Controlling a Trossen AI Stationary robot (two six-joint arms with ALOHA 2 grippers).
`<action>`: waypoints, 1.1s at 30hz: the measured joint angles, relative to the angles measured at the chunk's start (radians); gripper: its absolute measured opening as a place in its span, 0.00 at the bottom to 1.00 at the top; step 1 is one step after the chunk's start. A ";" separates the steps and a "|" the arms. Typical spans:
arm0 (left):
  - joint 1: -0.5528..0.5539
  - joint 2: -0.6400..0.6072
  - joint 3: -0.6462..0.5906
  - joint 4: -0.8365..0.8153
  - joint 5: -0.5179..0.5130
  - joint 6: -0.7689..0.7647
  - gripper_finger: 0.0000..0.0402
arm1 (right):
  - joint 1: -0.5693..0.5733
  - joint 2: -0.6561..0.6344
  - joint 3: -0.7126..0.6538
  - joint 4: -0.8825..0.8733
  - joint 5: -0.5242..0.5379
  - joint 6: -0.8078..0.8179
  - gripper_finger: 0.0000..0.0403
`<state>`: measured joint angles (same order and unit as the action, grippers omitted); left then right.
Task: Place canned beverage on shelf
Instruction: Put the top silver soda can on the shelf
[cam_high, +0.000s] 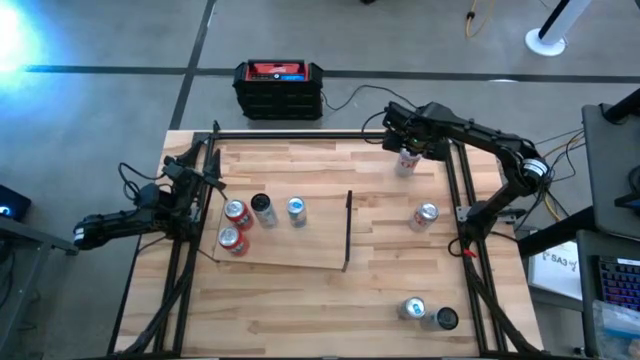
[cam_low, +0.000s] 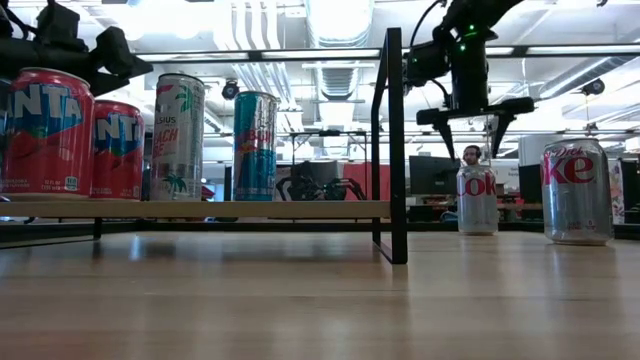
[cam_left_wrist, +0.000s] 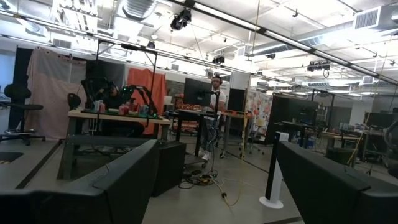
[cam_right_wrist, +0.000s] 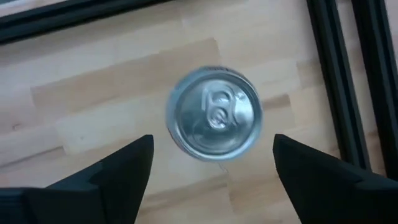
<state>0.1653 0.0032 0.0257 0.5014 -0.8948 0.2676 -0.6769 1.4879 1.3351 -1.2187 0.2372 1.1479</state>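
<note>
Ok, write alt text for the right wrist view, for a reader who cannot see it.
Looking straight down, the silver top of an upright can with its pull tab sits on the pale wooden tabletop, centred between the right gripper's two dark fingers, which stand open on either side without touching it. Black frame rails cross the table beside it.

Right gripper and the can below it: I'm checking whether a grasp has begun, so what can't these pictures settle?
- Fingertip height: the right wrist view looks straight down on the can, so the right gripper gives no depth.
- Can brand in the high view: arm partly covers it.
- Left gripper: faces the room; this table not shown.
</note>
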 joint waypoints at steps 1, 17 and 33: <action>0.000 0.000 0.000 0.000 0.000 0.000 0.77 | 0.000 0.000 -0.003 0.013 0.006 -0.009 0.79; 0.000 0.000 0.000 0.000 0.000 0.000 0.77 | -0.026 0.080 -0.048 0.067 0.029 -0.015 0.76; 0.000 0.000 0.000 0.000 0.000 0.000 0.77 | -0.049 0.097 -0.050 0.096 0.027 -0.049 0.77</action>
<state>0.1654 0.0032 0.0257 0.5014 -0.8948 0.2677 -0.7264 1.5846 1.2855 -1.1223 0.2647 1.0985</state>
